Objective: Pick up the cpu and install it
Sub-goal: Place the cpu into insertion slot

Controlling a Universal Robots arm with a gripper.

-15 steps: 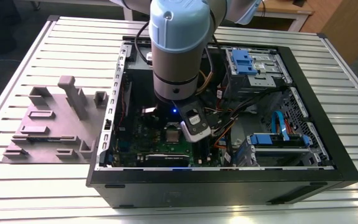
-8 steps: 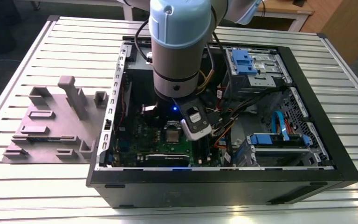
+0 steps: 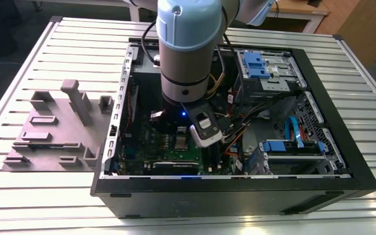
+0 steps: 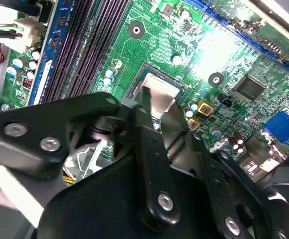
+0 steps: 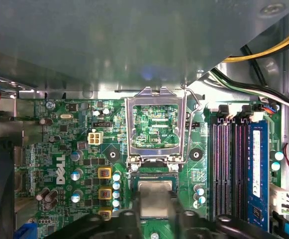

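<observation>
- Arm (image 3: 186,58) reached straight down into the open computer case (image 3: 227,201), which lay on the slatted table (image 3: 44,196) at the centre of the exterior view.
- Gripper (image 5: 155,211) was low over the green motherboard (image 5: 59,149), right at the socket (image 5: 154,175).
- The cpu (image 5: 155,196) sat under the fingers (image 5: 133,206), silvery top up and flat, square to the socket outline.
- The second wrist view matched: the cpu (image 4: 160,94) was inside the dark socket rim, with the black fingertips over its top.
- Fingers weren't clamped on the cpu.
- Couldn't tell whether the chip was fully seated or just above the contacts.
- Socket load frame (image 5: 155,92) was flipped open and stood up beside the socket, on the side away from the gripper.
- Black memory slots (image 5: 226,164) and a blue memory stick (image 5: 256,159) ran alongside the socket, apart from it.
- Grey fixture (image 3: 51,132) sat on the table at the exterior view's left, just beside the case wall and well apart from the gripper.
</observation>
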